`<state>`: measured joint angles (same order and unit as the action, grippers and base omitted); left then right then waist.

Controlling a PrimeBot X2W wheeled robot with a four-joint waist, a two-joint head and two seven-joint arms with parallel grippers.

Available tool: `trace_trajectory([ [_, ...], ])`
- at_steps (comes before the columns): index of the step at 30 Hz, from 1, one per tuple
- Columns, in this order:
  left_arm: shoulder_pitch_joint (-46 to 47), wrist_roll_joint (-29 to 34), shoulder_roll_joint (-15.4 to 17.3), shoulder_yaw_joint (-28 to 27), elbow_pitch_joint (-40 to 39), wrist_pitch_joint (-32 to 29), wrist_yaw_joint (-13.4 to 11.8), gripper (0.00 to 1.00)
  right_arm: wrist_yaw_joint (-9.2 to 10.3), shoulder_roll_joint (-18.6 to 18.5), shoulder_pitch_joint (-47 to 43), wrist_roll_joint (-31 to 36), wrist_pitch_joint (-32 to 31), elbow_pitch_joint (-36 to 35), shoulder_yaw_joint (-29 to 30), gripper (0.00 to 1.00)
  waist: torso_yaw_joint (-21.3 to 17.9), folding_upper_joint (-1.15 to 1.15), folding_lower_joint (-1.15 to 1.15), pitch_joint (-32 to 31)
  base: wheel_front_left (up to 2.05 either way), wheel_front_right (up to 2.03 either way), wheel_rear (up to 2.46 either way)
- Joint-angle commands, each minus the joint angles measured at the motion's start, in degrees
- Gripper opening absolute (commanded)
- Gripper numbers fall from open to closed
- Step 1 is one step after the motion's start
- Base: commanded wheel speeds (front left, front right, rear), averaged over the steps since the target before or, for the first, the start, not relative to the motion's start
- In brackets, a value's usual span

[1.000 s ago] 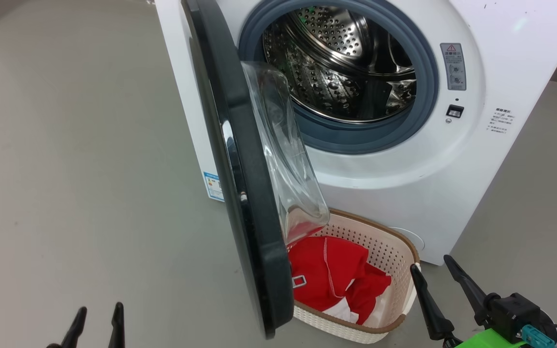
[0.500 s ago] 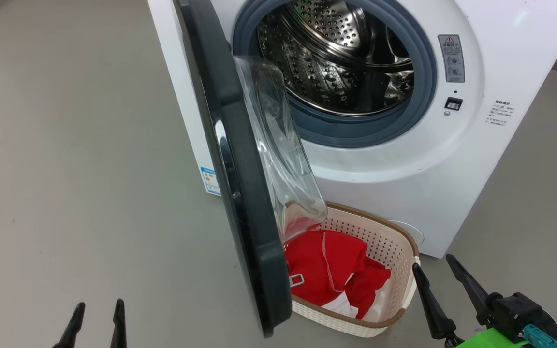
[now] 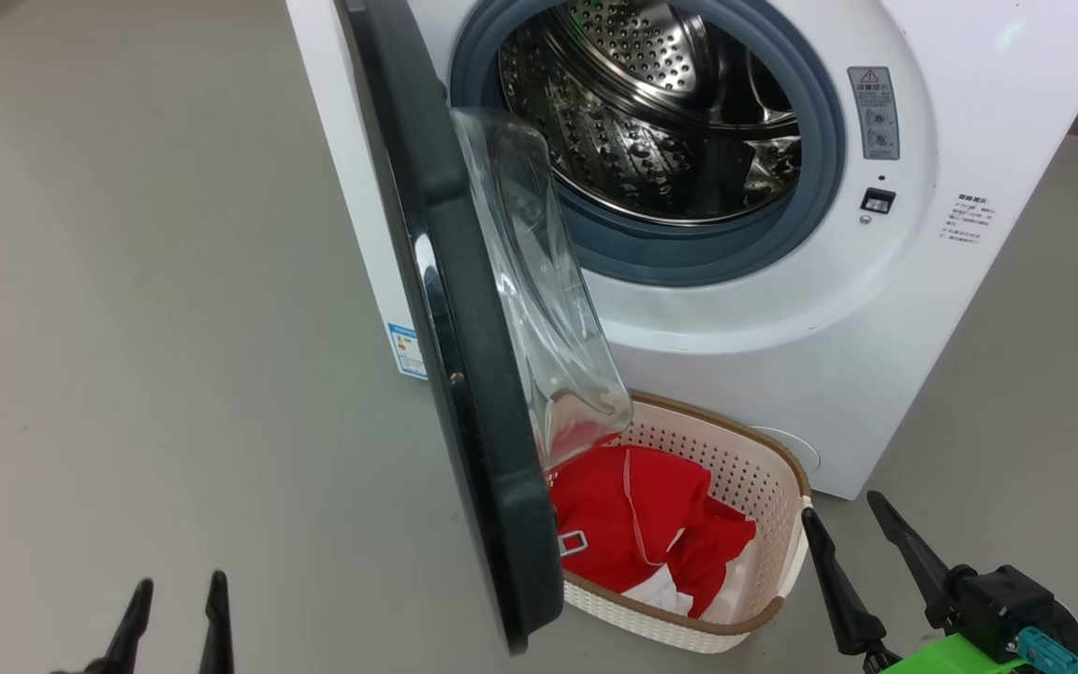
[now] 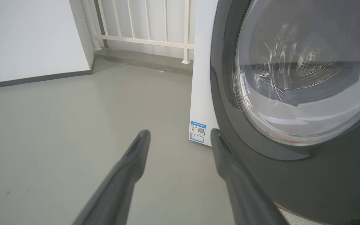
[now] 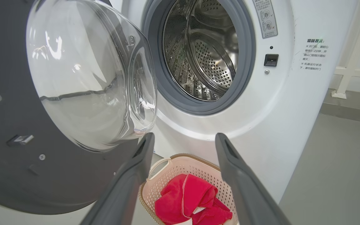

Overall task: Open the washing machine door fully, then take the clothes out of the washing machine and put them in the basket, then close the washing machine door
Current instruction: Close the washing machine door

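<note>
Head view: clothes (image 3: 628, 524) are lying in basket (image 3: 747, 476); left claw (image 3: 181, 582) and right claw (image 3: 839, 506), both released, are likely facing pushing door (image 3: 473, 393) shut.

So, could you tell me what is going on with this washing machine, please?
The robot is unloading the washing machine. Its door stands open, the steel drum looks empty, and the red clothes lie in the basket on the floor in front of it. The left gripper and right gripper are both open, holding nothing. Closing the door is the step not yet done.
</note>
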<state>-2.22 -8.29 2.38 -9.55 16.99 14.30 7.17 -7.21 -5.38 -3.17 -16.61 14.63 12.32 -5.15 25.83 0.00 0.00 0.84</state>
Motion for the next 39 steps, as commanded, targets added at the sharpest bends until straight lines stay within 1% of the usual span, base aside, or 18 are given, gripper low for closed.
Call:
trace_trajectory([
  [1,3.3,-0.9,0.5,-1.9,-2.0,0.7,0.3,0.87,-0.28,-0.5,1.9,0.0,0.4,-1.3,-1.1,1.0,-0.2,0.0,0.0,0.1,0.0,0.0,0.0],
  [2,3.8,-1.3,0.7,-1.8,-2.3,0.7,0.3,0.64,-0.28,-0.5,2.0,0.0,0.4,-1.3,-1.1,1.0,-0.3,0.0,0.0,0.2,0.0,0.0,0.0],
  [3,4.2,-1.6,1.1,-1.7,-2.6,0.7,0.3,0.44,-0.28,-0.5,2.0,0.0,0.4,-1.3,-1.1,1.0,-0.5,0.0,0.0,0.2,0.0,0.0,0.0],
  [5,4.9,-2.2,1.7,-1.6,-3.5,0.7,0.3,0.0,-0.28,-0.4,2.0,0.0,0.4,-1.3,-1.0,1.0,-0.8,0.0,0.0,0.2,0.0,0.0,0.0],
  [10,7.0,-5.0,2.8,-1.8,-6.1,0.7,0.3,0.0,-0.28,-0.4,2.0,0.1,0.4,-1.5,-0.7,1.0,-1.5,0.0,0.0,0.5,0.0,0.0,0.0],
  [15,9.1,-13.5,3.6,-1.6,-8.7,0.7,0.3,0.0,-0.28,-0.5,1.9,0.1,0.4,-1.5,-0.6,1.0,-2.3,0.0,0.0,0.8,0.0,0.0,0.0],
  [19,10.4,-25.3,5.4,1.3,-10.5,0.7,0.3,0.0,-0.28,-0.5,2.0,0.1,0.4,-1.5,-0.6,1.0,-2.9,0.0,0.0,1.0,0.0,0.0,0.0],
  [23,11.4,-44.3,7.2,3.9,-12.2,0.7,0.3,0.0,-0.28,-0.5,2.2,0.2,0.4,-1.5,-0.6,1.0,-3.3,0.0,0.0,1.4,0.0,0.0,0.0],
  [24,11.4,-44.3,7.2,3.9,-12.2,0.7,0.3,0.0,-0.28,-0.5,2.2,0.2,0.4,-1.5,-0.6,1.0,-3.3,0.0,0.0,1.4,0.0,0.0,0.0],
  [26,11.6,-53.9,9.4,5.9,-13.1,0.3,0.3,0.0,-0.28,-0.6,2.2,0.1,0.4,-1.5,-0.6,1.0,-3.5,0.0,0.0,1.5,0.0,0.0,0.0],
  [29,11.7,-65.4,12.6,7.8,-14.9,-2.3,0.3,0.0,-0.28,-0.6,2.3,0.1,0.4,-1.6,-0.5,1.0,-3.8,0.0,0.0,1.8,0.0,0.0,0.0],
  [32,11.4,-73.7,14.7,8.9,-16.9,-5.7,0.3,0.0,-0.28,-0.5,2.3,0.2,0.4,-1.6,-0.5,1.0,-4.1,0.0,0.0,2.1,0.0,0.0,0.0],
  [34,11.0,-78.8,15.8,9.8,-18.5,-9.7,0.3,0.0,-0.28,-0.5,2.4,0.2,0.4,-1.6,-0.5,1.0,-4.3,0.0,0.0,2.3,0.0,0.0,0.0],
  [37,10.4,-83.8,17.3,10.6,-20.7,-15.3,0.3,0.0,-0.28,-0.4,2.5,0.2,0.4,-1.7,-0.6,1.0,-4.6,0.0,0.0,2.6,0.0,0.0,0.0],
  [39,10.1,-85.8,18.1,11.3,-22.2,-19.5,0.3,0.0,-0.28,-0.4,2.5,0.1,0.4,-1.7,-0.6,1.0,-4.8,0.0,0.0,2.8,0.0,0.0,0.0],
])
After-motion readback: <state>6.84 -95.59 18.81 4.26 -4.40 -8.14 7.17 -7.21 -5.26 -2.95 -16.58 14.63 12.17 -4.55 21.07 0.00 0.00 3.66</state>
